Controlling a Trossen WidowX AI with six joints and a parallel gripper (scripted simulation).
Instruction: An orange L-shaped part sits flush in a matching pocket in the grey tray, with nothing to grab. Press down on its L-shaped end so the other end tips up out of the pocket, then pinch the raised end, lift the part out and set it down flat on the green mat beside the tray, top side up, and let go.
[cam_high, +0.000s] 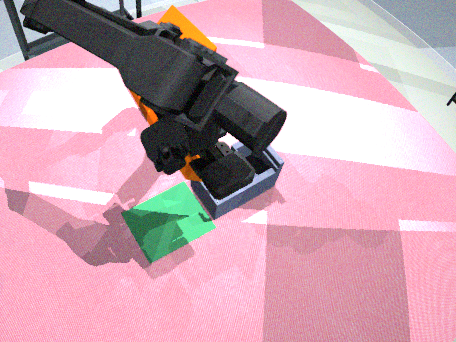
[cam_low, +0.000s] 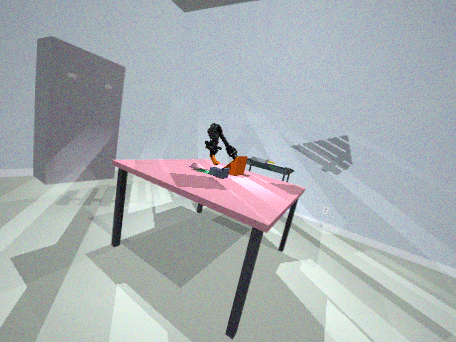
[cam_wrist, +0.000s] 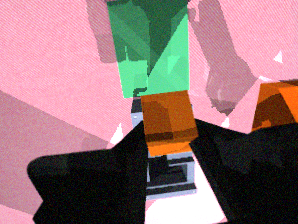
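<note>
My gripper (cam_high: 196, 161) (cam_low: 214, 154) (cam_wrist: 164, 124) is shut on the orange L-shaped part (cam_high: 192, 171) (cam_low: 215, 160) (cam_wrist: 169, 114). The part is raised out of the pocket and stands out beyond the fingertips; its full shape is hidden by the fingers. The grey tray (cam_high: 252, 195) (cam_low: 219, 173) (cam_wrist: 172, 195) lies below and behind the part in the wrist view, its dark pocket partly visible. The green mat (cam_high: 170, 231) (cam_low: 202, 171) (cam_wrist: 131, 42) lies flat beside the tray, with nothing on it but shadows. The part is above the table near the tray's mat-side end.
A large orange block (cam_high: 191, 32) (cam_low: 238, 166) (cam_wrist: 280, 106) stands on the pink table (cam_high: 215, 295) (cam_low: 245, 202) (cam_wrist: 45, 60), behind the arm in the top view. A dark bench (cam_low: 275, 168) stands beyond the table. Patches of light and shadow cross the table.
</note>
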